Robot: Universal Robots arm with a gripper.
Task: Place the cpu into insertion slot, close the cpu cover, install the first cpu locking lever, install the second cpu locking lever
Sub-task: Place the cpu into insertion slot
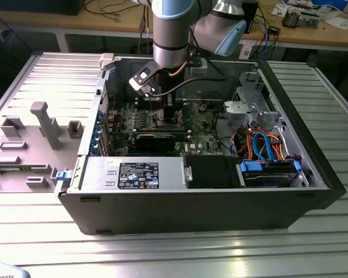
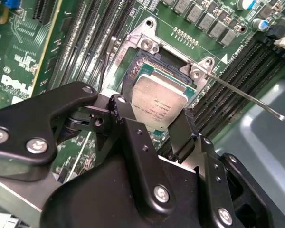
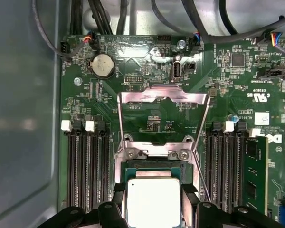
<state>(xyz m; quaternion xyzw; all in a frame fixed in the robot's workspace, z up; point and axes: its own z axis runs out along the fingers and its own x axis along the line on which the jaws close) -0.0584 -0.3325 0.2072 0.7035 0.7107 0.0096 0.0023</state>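
Note:
The cpu (image 3: 154, 202) (image 2: 159, 102), a flat silver square, lies over the open socket on the green motherboard (image 3: 133, 57). My gripper (image 3: 154, 211) (image 2: 154, 118) reaches down on it, its black fingers (image 3: 118, 209) pressed against two opposite sides. The cpu cover (image 3: 133, 96), a thin silvery frame, stands swung open behind the socket. One locking lever (image 2: 247, 95) sticks out free as a thin rod, and the other lever (image 2: 106, 61) is raised on the opposite side. In the exterior view the arm (image 1: 173, 35) reaches down into the open computer case.
Black memory slots (image 3: 85, 166) flank the socket, with a memory stick (image 3: 255, 171) in one. A long black expansion card (image 1: 153, 139) crosses the board in front of the socket. Drive bays with blue and orange cables (image 1: 267, 168) fill the exterior view's right. Case walls (image 1: 191, 208) surround everything.

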